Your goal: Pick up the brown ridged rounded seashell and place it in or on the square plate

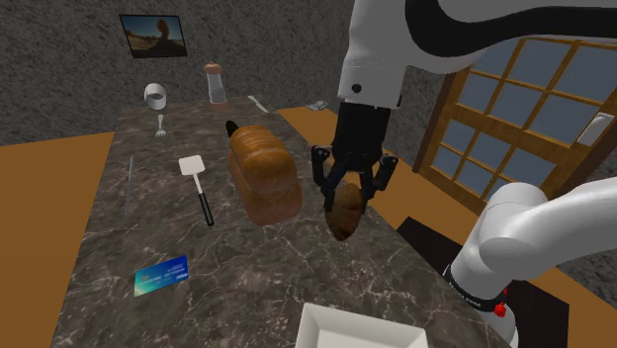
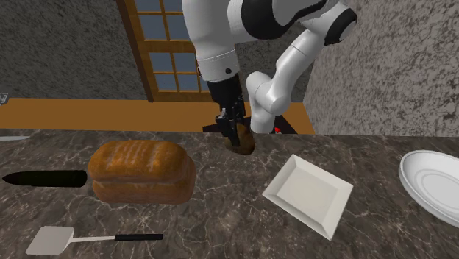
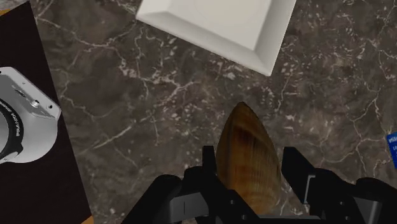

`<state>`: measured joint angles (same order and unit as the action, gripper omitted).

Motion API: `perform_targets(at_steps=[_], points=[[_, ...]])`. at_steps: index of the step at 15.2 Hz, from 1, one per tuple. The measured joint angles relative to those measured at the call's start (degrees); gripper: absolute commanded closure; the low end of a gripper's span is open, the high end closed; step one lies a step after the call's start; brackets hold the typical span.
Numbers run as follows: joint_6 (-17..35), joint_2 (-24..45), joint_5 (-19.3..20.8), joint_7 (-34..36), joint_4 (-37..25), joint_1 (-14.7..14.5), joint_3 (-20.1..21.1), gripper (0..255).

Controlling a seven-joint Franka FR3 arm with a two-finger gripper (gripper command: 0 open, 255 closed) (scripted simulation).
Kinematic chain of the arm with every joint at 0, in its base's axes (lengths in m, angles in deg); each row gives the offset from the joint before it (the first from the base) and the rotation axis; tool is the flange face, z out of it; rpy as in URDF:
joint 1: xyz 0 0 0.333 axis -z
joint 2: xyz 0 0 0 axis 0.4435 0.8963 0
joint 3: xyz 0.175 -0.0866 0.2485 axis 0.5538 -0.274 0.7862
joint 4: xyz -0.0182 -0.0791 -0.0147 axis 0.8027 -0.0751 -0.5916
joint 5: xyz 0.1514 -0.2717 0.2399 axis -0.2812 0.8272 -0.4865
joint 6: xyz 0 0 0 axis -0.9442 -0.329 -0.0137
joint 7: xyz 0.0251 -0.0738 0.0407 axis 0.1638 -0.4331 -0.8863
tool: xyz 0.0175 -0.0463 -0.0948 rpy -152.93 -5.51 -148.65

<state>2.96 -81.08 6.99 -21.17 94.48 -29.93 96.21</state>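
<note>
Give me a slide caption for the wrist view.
Black gripper clasps the brown ridged seashell over the dark marbled tabletop, the white square plate lying beyond the shell's tip.

**Operator:** What lies on the dark marbled countertop (image 1: pixel 297 267)?

**Technician:** A brown bread loaf (image 1: pixel 264 173) lies near the centre. A spatula (image 1: pixel 196 183) with a white blade and black handle lies just beside it, toward the shoulder view's left. A blue card (image 1: pixel 161 276) lies flat, nearer the camera.

**Operator:** And the far end?

**Technician:** A white cup (image 1: pixel 156 99) and an upright clear shaker (image 1: pixel 216 84).

**Operator:** Other items?

**Technician:** A black knife-shaped item (image 2: pixel 44 178) lies at the loaf's end. A round white plate (image 2: pixel 434 184) sits at the second exterior view's right edge. The walls carry a wood-framed window (image 2: pixel 173 51) and a picture (image 1: pixel 154 36).
</note>
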Motion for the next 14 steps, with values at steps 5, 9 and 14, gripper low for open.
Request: perform_targets(at_steps=[5,9,14], points=[[0.5,-3.9,-4.6,6.4,0.9,-3.2,4.9,255],[1.6,-5.2,-8.2,11.6,-0.1,-5.0,9.5,255],[2.6,-6.7,-12.3,18.2,-2.0,-7.1,15.1,255]])
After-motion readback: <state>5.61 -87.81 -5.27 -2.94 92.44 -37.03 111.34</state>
